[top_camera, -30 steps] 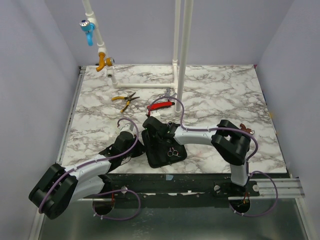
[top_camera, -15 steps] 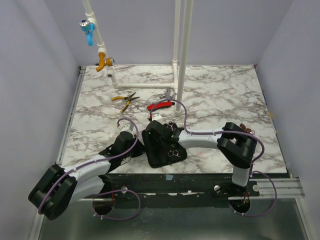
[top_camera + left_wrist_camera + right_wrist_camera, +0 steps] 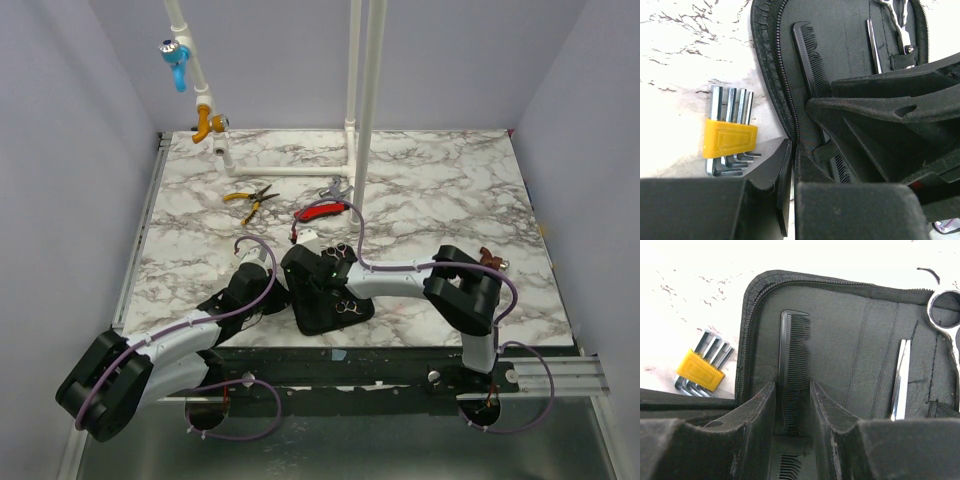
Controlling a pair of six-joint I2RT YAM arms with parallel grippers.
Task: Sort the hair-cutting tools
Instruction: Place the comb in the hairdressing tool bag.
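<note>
Fingers (image 3: pixel 760 410) of the right claw (image 3: pixel 793 385) are straddling the black comb (image 3: pixel 795 340), which is lying flat inside the open black zip case (image 3: pixel 320 318). They are sitting close on both sides of it, but whether they are actually pinching it I cannot tell. A pair of slim silver blades (image 3: pixel 900 380) is lying in the case to the comb's right. Silver scissors (image 3: pixel 347 306) are resting at the case's near end. The left claw (image 3: pixel 792 150) is squeezing down narrow on the case's zip rim. Just beside it, a yellow-holdered hex key set (image 3: pixel 730 137) is lying on the marble desk (image 3: pixel 450 190). Yellow-handled pliers (image 3: pixel 250 197) and a red-handled tool (image 3: pixel 322 211) are lying farther back.
</note>
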